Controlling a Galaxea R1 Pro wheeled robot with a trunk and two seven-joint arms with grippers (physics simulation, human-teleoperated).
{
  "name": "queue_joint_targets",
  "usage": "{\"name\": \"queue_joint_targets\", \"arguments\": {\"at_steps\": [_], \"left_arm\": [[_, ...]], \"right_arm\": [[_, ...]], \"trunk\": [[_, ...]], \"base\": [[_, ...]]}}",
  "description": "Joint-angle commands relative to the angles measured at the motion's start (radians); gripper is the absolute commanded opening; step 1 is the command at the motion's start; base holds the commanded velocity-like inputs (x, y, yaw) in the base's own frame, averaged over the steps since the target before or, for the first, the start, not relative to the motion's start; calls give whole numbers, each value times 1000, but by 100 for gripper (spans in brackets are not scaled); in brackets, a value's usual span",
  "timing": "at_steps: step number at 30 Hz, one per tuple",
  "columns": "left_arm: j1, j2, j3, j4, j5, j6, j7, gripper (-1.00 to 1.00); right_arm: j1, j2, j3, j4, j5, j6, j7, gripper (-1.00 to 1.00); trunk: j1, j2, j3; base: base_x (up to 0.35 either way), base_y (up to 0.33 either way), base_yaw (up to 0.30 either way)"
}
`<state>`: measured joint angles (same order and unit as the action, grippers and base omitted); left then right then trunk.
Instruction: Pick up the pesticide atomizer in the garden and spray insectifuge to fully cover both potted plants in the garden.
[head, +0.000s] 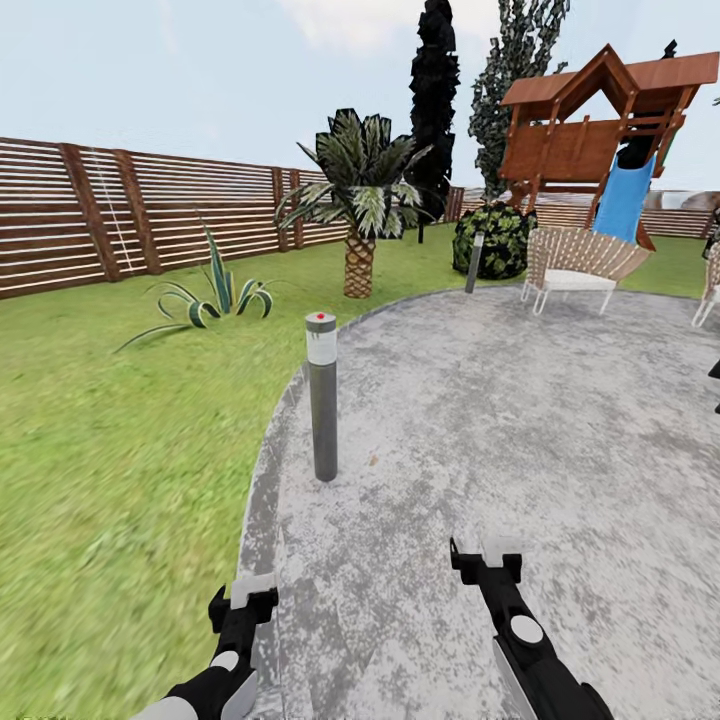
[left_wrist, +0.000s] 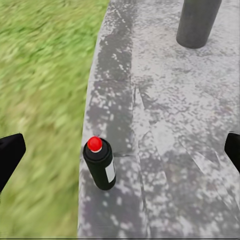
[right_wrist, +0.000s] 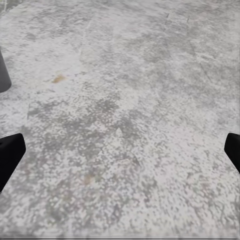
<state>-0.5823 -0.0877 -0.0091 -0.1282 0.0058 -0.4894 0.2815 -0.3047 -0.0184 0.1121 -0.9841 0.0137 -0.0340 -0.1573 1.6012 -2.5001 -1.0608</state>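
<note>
- Head view: a round grey stone patio (head: 480, 420) meets a green lawn (head: 110, 420) bordered by a slatted wooden fence (head: 140, 215). A grey bollard lamp (head: 322, 395) with a red dot stands at the patio's edge. Farther back are a spiky agave (head: 215, 295), a palm (head: 360, 205), a white chair (head: 575, 265) and a wooden playhouse with a blue slide (head: 610, 130). The left gripper (head: 243, 598) and right gripper (head: 486, 558) hang low over the patio, both spread open and empty.
- Left wrist view: the pesticide atomizer (left_wrist: 101, 165), dark with a red cap and white label, stands upright on the patio's edge beside the grass, between the gripper's parted fingers (left_wrist: 10, 157) and untouched.
- Right wrist view: bare speckled stone lies between the wide-apart fingers (right_wrist: 10, 155).
</note>
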Motion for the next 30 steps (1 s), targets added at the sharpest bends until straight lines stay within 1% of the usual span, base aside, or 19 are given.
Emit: {"name": "queue_joint_targets", "arguments": {"at_steps": [1, 10, 30], "left_arm": [[-1, 0, -2, 1, 0, -3, 4, 100], [-1, 1, -3, 1, 2, -3, 4, 100], [-1, 1, -2, 1, 2, -1, 5, 100]], "right_arm": [[-1, -1, 4, 1, 1, -1, -8, 100], [-1, -3, 3, 66, 0, -4, -10, 100], [-1, -2, 3, 72, 0, -4, -10, 100]], "trunk": [[0, -1, -5], [4, -3, -40], [13, -7, -117]], "base": [[0, 0, 0], [0, 0, 0], [0, 0, 0]]}}
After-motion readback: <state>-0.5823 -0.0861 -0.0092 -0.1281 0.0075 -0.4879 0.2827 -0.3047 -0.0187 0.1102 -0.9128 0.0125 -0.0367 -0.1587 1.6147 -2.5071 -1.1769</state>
